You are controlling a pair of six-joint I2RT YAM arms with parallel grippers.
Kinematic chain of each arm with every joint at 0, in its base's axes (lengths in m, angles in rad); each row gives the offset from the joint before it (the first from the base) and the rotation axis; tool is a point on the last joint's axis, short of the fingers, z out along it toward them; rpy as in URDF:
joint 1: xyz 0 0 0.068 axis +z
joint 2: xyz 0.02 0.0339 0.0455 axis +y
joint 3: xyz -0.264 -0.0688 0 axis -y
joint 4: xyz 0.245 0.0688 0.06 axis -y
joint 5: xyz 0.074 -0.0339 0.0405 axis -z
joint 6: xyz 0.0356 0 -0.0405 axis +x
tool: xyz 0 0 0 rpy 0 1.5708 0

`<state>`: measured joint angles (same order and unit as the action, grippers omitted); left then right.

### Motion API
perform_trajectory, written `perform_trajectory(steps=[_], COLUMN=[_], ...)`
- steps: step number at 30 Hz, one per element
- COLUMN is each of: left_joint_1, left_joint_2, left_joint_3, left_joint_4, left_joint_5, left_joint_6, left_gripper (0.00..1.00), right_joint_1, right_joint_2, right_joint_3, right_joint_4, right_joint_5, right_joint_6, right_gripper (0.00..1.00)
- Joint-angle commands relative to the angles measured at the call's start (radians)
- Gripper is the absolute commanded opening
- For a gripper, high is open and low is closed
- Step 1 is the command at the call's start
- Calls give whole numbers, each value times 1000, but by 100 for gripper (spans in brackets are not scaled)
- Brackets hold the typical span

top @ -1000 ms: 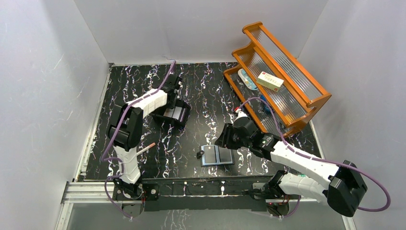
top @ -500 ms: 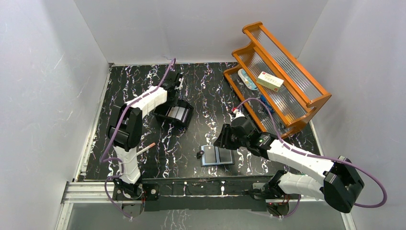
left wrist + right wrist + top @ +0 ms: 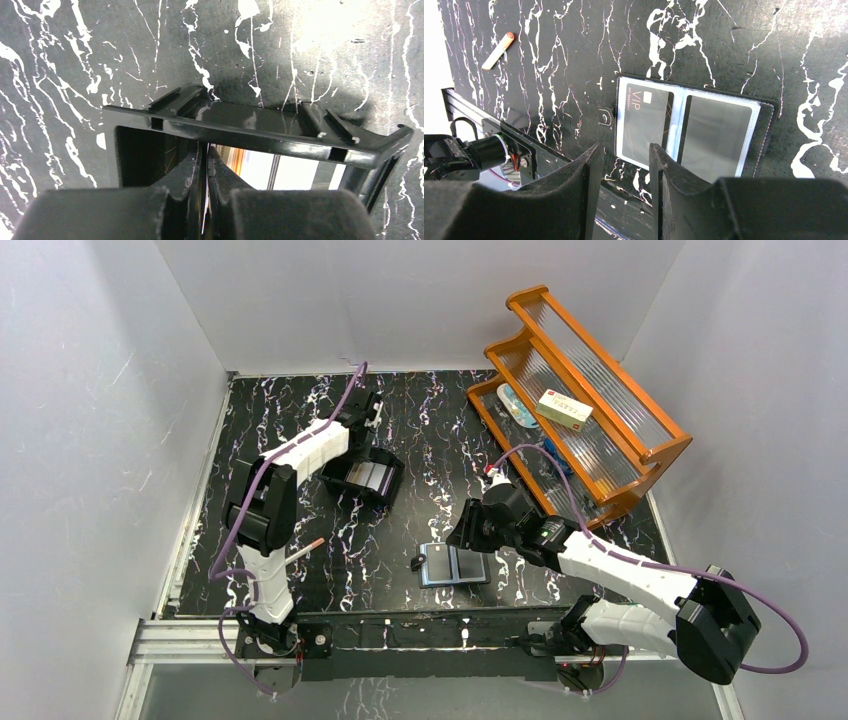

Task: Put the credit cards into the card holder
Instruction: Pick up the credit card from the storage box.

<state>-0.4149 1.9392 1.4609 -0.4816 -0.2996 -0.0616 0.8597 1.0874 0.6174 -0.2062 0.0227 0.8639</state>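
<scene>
One VIP card sits in the unfolded card holder just beyond the open right pincer, while the other credit cards lie in the black box around the shut left pincer, none visibly gripped

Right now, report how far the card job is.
Done: a VIP card and a grey card sit in the open card holder. In hand: left gripper shut inside the black box, grip unclear. Left: the box's cards; right gripper open above the holder.
</scene>
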Motion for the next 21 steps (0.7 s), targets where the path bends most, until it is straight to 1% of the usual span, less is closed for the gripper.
perform_trajectory(steps=[1, 6, 12, 17, 19, 21], left_joint_1=[-5, -6, -13, -13, -13, -13], left_joint_2=[-49, -61, -103, -179, -219, -260], left_joint_3=[31, 54, 121, 164, 169, 165], left_joint_4=[-40, -52, -124, -156, -159, -161], left_joint_5=[12, 3, -77, -87, -68, -21], left_joint_6=[3, 5, -11, -42, -62, -89], left_gripper=[0, 0, 0, 0, 0, 0], right_joint_1=[-1, -1, -1, 1, 5, 14], right_joint_2=[-6, -2, -2, 11, 17, 26], right_joint_3=[28, 31, 43, 94, 109, 122], right_joint_4=[50, 53, 36, -103, -144, -171], right_joint_5=[0, -3, 2, 74, 97, 118], right_joint_6=[-7, -8, 0, 79, 94, 106], right_gripper=[47, 47, 45, 45, 46, 48])
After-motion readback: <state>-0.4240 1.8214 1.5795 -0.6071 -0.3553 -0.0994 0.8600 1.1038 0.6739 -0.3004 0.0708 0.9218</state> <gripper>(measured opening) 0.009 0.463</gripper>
